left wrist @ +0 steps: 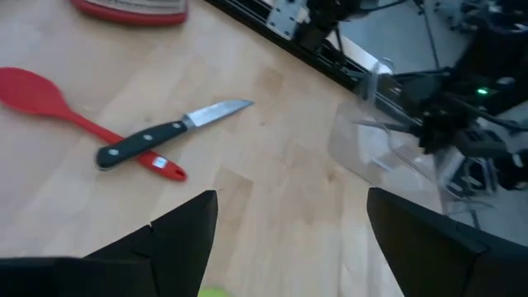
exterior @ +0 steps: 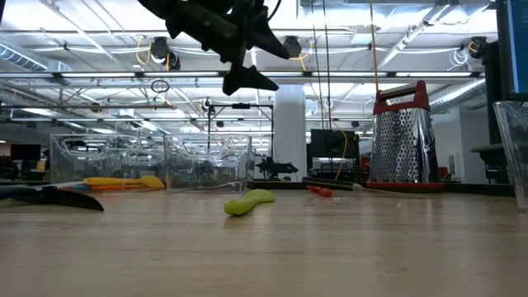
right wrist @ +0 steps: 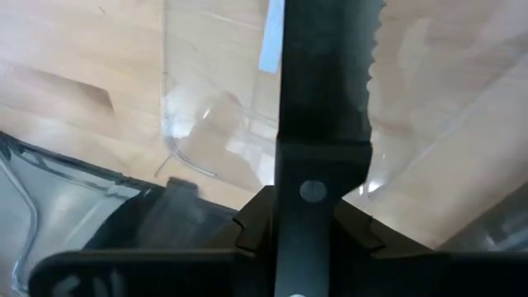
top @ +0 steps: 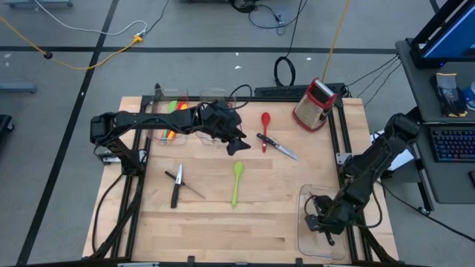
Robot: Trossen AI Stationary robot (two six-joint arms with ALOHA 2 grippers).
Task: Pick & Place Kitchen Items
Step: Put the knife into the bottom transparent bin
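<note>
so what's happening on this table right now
A two-armed robot is sorting kitchen utensils into clear bins. The right gripper holds a black serrated knife over the clear bin at the table's near right corner. The left gripper hangs open above the table's middle, near a red spoon and the paring knife lying across it. A green spoon also awaits.

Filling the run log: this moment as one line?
left hand: open, above table | right hand: holding serrated knife over clear bin
</note>
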